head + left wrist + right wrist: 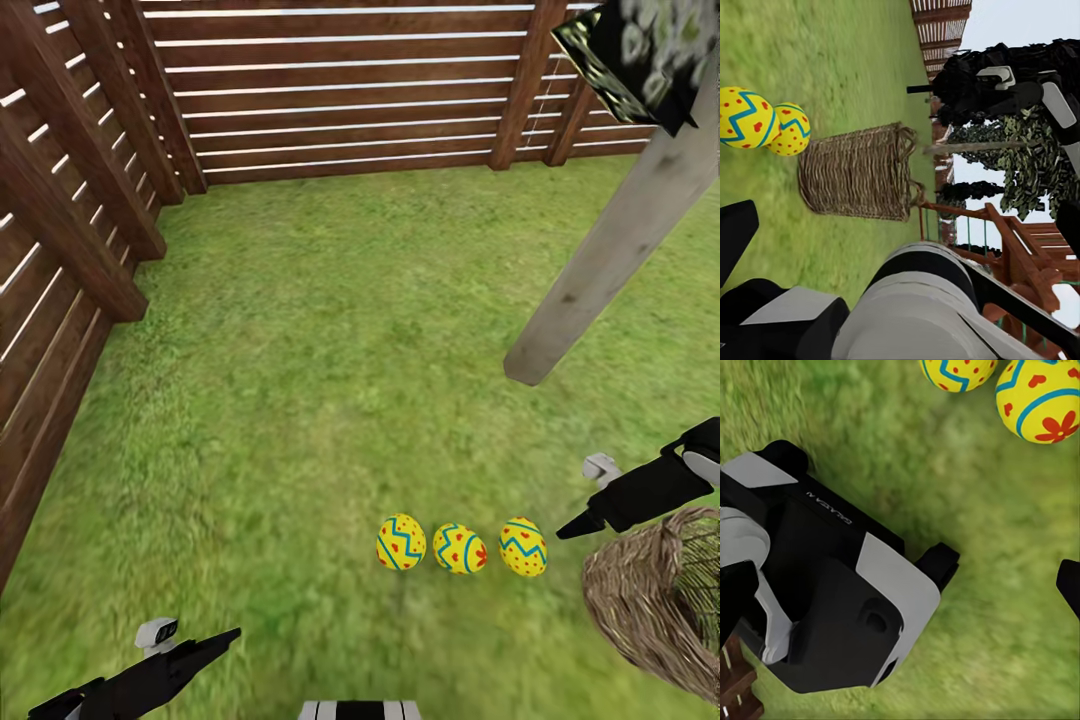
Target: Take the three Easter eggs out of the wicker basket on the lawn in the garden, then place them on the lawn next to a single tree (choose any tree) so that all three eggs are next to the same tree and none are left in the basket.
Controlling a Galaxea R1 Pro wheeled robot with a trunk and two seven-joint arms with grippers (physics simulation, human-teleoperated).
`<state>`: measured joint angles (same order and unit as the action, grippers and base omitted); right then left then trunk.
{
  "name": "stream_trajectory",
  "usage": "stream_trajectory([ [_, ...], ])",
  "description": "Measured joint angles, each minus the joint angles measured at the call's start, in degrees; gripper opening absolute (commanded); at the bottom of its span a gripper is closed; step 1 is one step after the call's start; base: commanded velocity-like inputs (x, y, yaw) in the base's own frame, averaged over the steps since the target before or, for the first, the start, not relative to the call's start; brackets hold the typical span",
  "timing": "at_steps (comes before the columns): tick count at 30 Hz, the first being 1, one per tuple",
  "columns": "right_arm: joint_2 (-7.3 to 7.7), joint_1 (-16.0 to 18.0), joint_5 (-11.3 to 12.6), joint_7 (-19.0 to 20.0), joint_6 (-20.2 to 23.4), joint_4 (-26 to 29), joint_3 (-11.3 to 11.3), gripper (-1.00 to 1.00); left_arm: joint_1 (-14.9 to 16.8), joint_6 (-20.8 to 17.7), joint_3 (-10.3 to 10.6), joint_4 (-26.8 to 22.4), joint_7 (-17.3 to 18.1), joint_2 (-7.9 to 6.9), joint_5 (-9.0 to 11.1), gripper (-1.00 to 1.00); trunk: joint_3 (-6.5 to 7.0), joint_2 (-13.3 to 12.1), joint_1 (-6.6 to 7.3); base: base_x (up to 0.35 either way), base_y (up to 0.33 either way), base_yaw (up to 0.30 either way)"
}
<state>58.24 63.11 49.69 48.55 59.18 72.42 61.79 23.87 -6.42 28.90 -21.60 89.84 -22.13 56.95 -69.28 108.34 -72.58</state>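
Three yellow Easter eggs (401,541), (460,548), (523,546) with blue zigzags and red spots lie in a row on the lawn (300,330), a short way in front of the pale tree trunk (610,260). The wicker basket (650,600) sits upright just right of them, and what I see of its inside looks empty. My right gripper (590,497) hovers open between the basket and the rightmost egg, holding nothing. My left gripper (190,638) is low at the near left, open and holding nothing. The left wrist view has two eggs (746,116), (791,129) beside the basket (859,172).
A brown slatted fence (340,90) closes off the far side and the left side (60,240) of the grass. The robot's own base (832,592) sits on the grass near two eggs (1042,401). A wooden play tower (1020,247) stands beyond the basket.
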Motion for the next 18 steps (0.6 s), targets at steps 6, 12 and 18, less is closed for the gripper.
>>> stream_trajectory([
  [6,0.01,0.00,-0.05,0.02,0.00,0.00,0.00,1.00,-0.01,0.00,0.00,0.00,0.00,0.04,0.00,1.00,1.08,-2.41,1.32,0.000,0.000,0.000],
  [12,0.05,0.00,-0.38,-0.03,0.00,-0.05,0.01,1.00,-0.01,0.00,0.00,0.00,0.00,0.04,0.00,1.00,2.15,-4.81,2.64,0.000,0.000,0.000],
  [18,0.08,0.00,-0.51,-0.02,-0.01,-0.08,0.03,1.00,-0.01,0.00,0.00,0.00,0.00,0.04,0.00,1.00,3.23,-7.22,3.96,0.000,0.000,0.000],
])
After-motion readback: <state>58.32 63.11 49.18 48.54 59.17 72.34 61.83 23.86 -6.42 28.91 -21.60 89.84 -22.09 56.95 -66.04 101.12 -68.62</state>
